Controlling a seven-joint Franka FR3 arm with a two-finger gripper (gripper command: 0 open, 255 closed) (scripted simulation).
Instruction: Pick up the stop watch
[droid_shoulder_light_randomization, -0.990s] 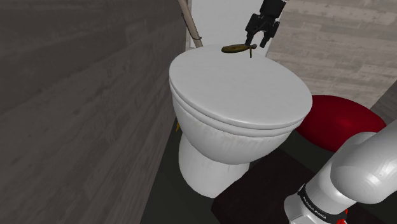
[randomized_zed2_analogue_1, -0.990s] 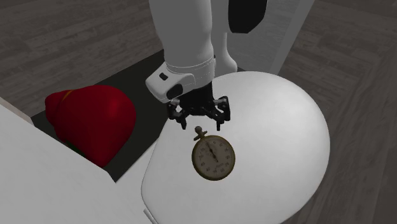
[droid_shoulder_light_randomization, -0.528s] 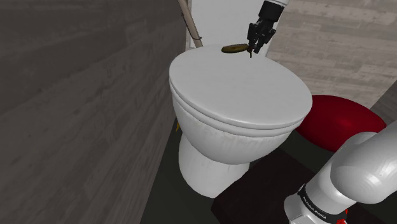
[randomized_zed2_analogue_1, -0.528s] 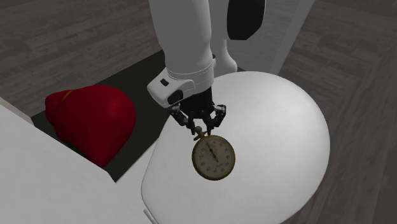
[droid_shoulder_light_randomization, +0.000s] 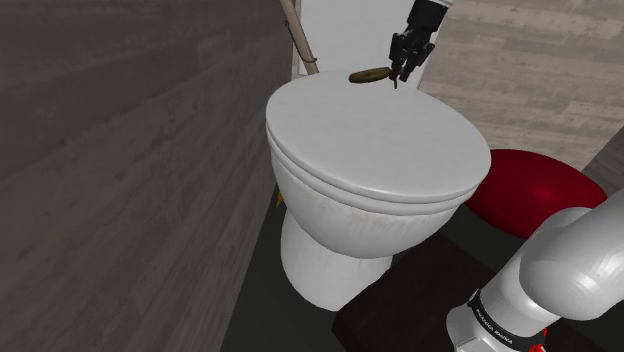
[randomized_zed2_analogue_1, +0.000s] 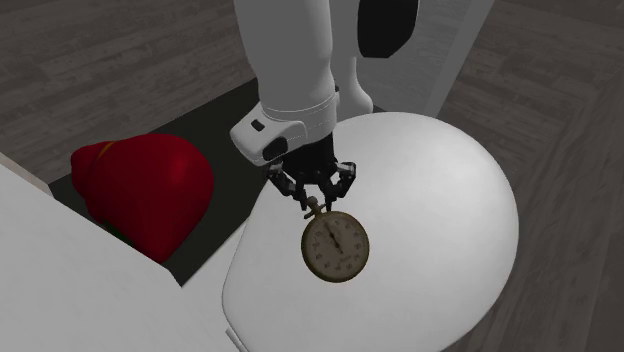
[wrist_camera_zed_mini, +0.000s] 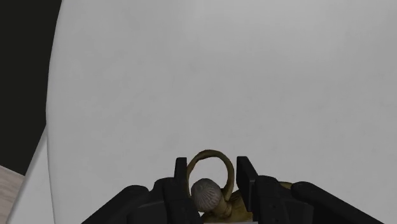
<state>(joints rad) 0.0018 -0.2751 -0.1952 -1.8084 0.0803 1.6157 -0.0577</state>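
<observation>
Gripper: the all-black two-finger gripper (randomized_zed2_analogue_1: 315, 198) hangs from the white arm at the middle of the second exterior view. Its fingers (wrist_camera_zed_mini: 180, 184) are drawn in close and, in the wrist view, press against both sides of the watch's top end, so it appears to be pinching it.
Stop watch: a brass-coloured round stop watch (randomized_zed2_analogue_1: 336, 246) with a pale dial lies flat and face up, just below the centre of the second exterior view. In the shoulder view it sits at upper middle.
Support: it rests on the white, smooth, closed toilet lid (randomized_zed2_analogue_1: 440, 190), near the lid's rear edge by the white cistern (droid_shoulder_light_randomization: 340, 30).
Weight: it looks light and should be no load for the arm.
Stiffness: the case looks like rigid metal, and the thin brass ring (wrist_camera_zed_mini: 213, 154) probably swivels on its stem.
Surface: it is likely to be slick, since both the case and the lid look smooth.
Fragility: the dial glass and the ribbed grey crown knob (wrist_camera_zed_mini: 207, 193) would not take a hard squeeze or a drop.
Hold: the grip sits on the ring and crown, with the knob between the fingers. The flat case offers little else from above.
Risk: held by the ring, the body may swing or pivot down once lifted, so a slow rise seems wise.
Nearby: a red rounded object (randomized_zed2_analogue_1: 145, 190) lies at the left, well apart from the watch.
</observation>
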